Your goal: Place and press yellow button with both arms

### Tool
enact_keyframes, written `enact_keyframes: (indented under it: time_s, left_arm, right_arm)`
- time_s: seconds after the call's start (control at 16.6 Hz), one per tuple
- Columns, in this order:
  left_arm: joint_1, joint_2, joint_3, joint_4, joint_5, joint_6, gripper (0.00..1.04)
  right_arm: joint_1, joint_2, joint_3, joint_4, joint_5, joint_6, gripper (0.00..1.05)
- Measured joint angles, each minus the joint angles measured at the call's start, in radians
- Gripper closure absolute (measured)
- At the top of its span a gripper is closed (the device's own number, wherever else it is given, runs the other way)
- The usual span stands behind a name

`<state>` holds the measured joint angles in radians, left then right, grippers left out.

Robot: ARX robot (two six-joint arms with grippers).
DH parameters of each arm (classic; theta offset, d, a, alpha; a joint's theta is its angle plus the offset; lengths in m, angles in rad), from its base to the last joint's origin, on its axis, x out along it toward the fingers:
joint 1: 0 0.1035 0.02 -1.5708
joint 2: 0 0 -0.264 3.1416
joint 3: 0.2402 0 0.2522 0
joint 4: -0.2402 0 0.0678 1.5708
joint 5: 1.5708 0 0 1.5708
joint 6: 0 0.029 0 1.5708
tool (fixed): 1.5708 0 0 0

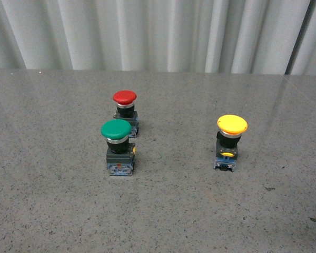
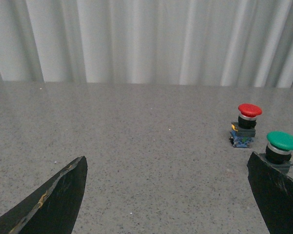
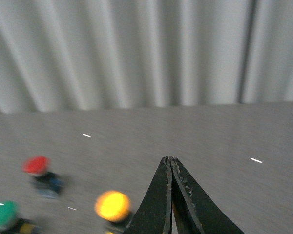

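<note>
The yellow button (image 1: 231, 142) stands alone on the right of the grey speckled table (image 1: 52, 211), well apart from the green button (image 1: 117, 146) and the red button (image 1: 125, 112) on the left; in the blurred right wrist view it shows just beside the right gripper (image 3: 171, 168), whose fingers are pressed together with nothing between them. The left gripper (image 2: 166, 195) is spread wide over bare table, the green button by one finger (image 2: 276, 192). A pleated pale curtain (image 1: 158, 31) closes the far side, and the yellow button stands upright, cap up, long axis vertical.
</note>
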<state>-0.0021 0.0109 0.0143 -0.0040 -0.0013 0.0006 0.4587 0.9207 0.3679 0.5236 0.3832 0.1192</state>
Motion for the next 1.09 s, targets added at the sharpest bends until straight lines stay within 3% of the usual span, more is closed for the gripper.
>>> enact_keyframes:
  time_s: [0.3, 0.42, 0.72, 0.84, 1.09]
  left_arm:
    - [0.000, 0.000, 0.000, 0.000, 0.000, 0.000, 0.07]
    - [0.000, 0.000, 0.000, 0.000, 0.002, 0.000, 0.07]
    - [0.000, 0.000, 0.000, 0.000, 0.002, 0.000, 0.07]
    - [0.000, 0.000, 0.000, 0.000, 0.001, 0.000, 0.07]
    - [0.000, 0.000, 0.000, 0.000, 0.001, 0.000, 0.07]
  right_arm:
    - [-0.122, -0.204, -0.109, -0.168, -0.038, -0.063, 1.03]
    - [-0.245, -0.430, -0.167, -0.287, -0.152, -0.092, 1.03]
    - [-0.350, -0.571, -0.259, -0.310, -0.272, -0.106, 1.03]
    - [-0.462, -0.647, -0.284, -0.325, -0.385, -0.112, 1.03]
    - [-0.459, -0.730, -0.327, -0.374, -0.383, -0.113, 1.03]
